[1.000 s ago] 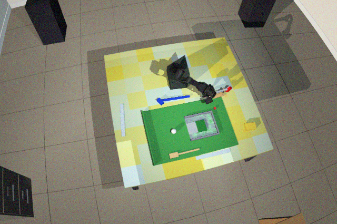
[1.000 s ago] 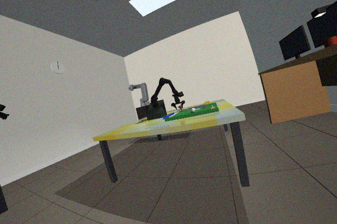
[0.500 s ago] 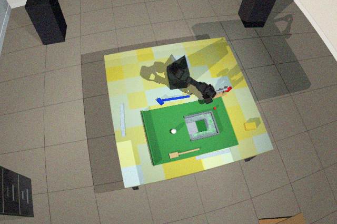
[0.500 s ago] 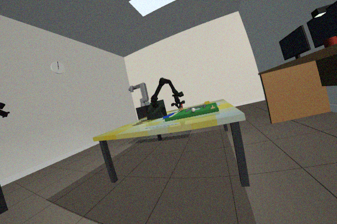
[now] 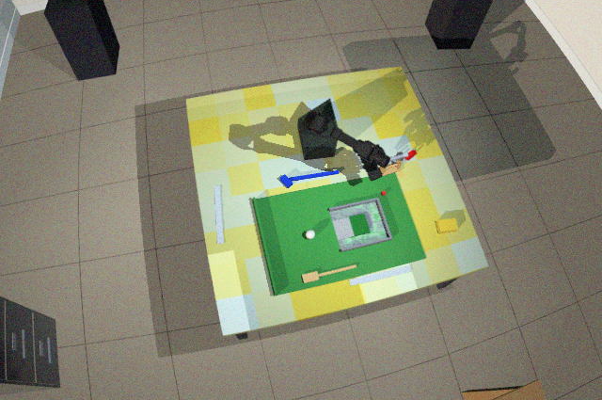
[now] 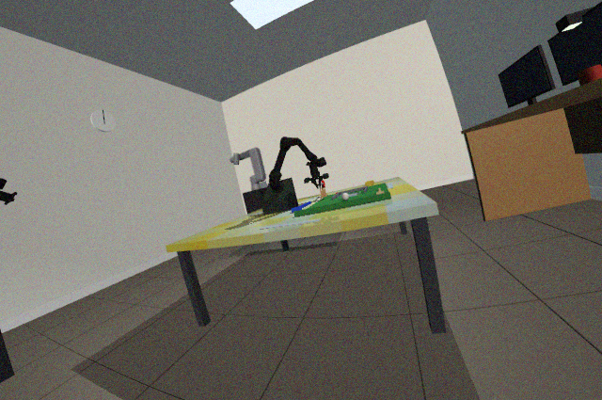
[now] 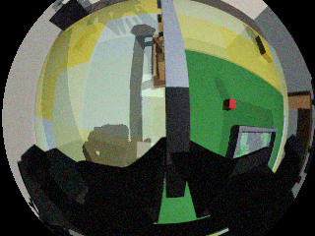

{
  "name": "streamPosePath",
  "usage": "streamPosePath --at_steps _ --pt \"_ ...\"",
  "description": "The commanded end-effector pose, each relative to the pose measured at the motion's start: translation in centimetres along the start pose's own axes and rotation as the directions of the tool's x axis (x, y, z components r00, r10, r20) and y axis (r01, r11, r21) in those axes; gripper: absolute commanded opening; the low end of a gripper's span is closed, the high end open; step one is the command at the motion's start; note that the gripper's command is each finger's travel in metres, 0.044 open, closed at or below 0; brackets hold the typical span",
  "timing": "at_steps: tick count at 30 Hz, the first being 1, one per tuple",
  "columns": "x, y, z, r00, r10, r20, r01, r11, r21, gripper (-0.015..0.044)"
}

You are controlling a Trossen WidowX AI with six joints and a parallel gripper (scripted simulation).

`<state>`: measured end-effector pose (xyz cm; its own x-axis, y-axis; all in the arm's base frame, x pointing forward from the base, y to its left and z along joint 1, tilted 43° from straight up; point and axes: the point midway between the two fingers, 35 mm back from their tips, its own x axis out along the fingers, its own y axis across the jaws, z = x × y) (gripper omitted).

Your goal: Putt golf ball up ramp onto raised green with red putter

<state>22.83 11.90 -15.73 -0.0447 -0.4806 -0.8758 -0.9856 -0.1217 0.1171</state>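
above the patchwork table [image 5: 228, 316] [image 6: 310, 231], the end effector [image 5: 386, 167] [image 6: 318, 184] [image 7: 172, 141] grips the red putter [image 5: 411, 155] [image 6: 323, 184] [image 7: 176, 54].

The table [image 5: 228, 179] [image 6: 310, 232] bears the green mat [image 5: 296, 259] [image 6: 359, 197], just beside the gripper [image 5: 381, 172] [image 6: 318, 184]; the blue putter [image 5: 313, 176] [image 6: 301, 206] lies near the gripper, the yellow block [image 5: 447, 226] [image 6: 369, 184] and a pale strip [image 5: 219, 215] farther from it.

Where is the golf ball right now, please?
In the top view, the golf ball sits on the green mat, left of the grey frame.
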Motion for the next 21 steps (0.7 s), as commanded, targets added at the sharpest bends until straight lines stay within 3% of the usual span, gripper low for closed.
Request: streamPosePath --at_steps 1,9,21 --pt "-4.3 -0.2 1.2 1.0 -0.021 0.021 0.021 1.0 0.006 0.0" --pt "-4.2 -0.4 0.8 1.0 -0.022 0.011 0.022 1.0 0.021 0.0" --pt "-7.8 -4.9 -7.2 0.998 -0.071 0.0 0.065 0.914 0.4 0.0"
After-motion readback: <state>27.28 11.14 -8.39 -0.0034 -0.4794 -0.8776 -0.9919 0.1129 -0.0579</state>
